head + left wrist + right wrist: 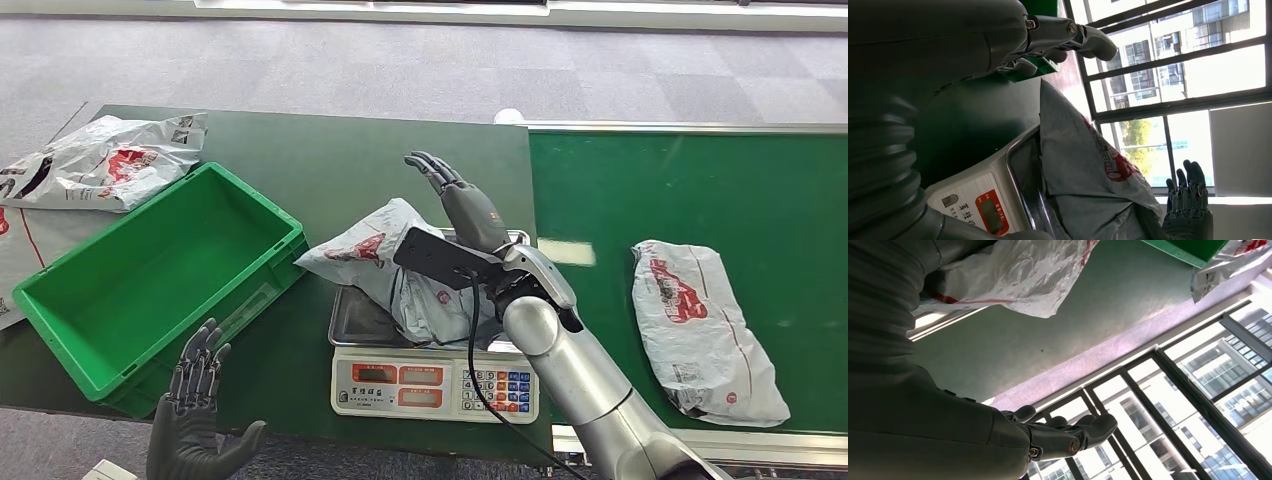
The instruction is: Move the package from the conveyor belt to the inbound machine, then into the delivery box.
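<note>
A dark green table stands on grey carpet tiles, butted against a green conveyor belt framed by a pale metal rail; the wrist views look past the tabletop to large dark-framed windows with buildings beyond. On the table sits a weighing scale, the inbound machine, with a shiny steel pan, a cream front panel, three red displays and a keypad. A crumpled grey-white plastic package printed in red lies on that pan, its pointed end hanging over the pan's left edge toward the delivery box, a rectangular green plastic crate with smooth walls and a ribbed rim set at an angle at the table's front left corner. A second package lies flat on the belt near its front rail, well apart from the scale, and more of the same wrinkled bags lie at the table's far left, beside and behind the crate. The right hand is raised above the far side of the scale, just behind the package, fingers extended and apart, holding nothing; its silver arm crosses the scale's right side with a black cable trailing. The left hand hovers low by the table's front edge, below the crate's near corner, fingers spread and empty. Bare tabletop lies between crate and scale and behind both.
</note>
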`<state>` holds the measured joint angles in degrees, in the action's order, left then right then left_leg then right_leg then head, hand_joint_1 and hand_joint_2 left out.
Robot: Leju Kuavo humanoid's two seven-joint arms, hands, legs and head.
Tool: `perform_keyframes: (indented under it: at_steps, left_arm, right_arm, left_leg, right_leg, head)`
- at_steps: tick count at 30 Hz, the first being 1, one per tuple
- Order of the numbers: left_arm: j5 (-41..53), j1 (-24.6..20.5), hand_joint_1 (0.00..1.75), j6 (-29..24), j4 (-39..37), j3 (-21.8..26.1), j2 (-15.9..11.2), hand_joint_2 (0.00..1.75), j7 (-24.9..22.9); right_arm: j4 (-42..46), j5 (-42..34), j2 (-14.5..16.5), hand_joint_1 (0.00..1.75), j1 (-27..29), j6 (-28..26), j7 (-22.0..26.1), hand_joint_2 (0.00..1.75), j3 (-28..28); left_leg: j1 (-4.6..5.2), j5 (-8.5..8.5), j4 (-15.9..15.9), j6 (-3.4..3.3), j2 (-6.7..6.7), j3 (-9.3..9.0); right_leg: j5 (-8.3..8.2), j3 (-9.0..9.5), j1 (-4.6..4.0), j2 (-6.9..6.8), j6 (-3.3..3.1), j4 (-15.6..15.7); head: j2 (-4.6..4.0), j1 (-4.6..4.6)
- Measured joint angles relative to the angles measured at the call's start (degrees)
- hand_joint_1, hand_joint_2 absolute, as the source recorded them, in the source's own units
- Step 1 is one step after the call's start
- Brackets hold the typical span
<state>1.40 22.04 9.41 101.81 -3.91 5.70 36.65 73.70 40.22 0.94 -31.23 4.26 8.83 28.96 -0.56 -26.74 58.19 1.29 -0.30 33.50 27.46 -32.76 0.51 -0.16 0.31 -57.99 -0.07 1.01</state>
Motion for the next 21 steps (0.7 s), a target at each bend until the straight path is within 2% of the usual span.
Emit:
perform_keyframes:
  at_steps: [21]
  left_arm:
    - [0.0,0.0,0.00,0.0,0.0,0.0,0.0,1.75,0.0]
  right_arm:
    - [0.0,0.0,0.0,0.00,0.0,0.0,0.0,1.75,0.0]
  left_leg:
    - [0.00,0.00,0.0,0.00,0.00,0.00]
  right_leg:
    - [0.00,0.00,0.00,0.00,0.00,0.0]
  head:
    - [0.00,0.00]
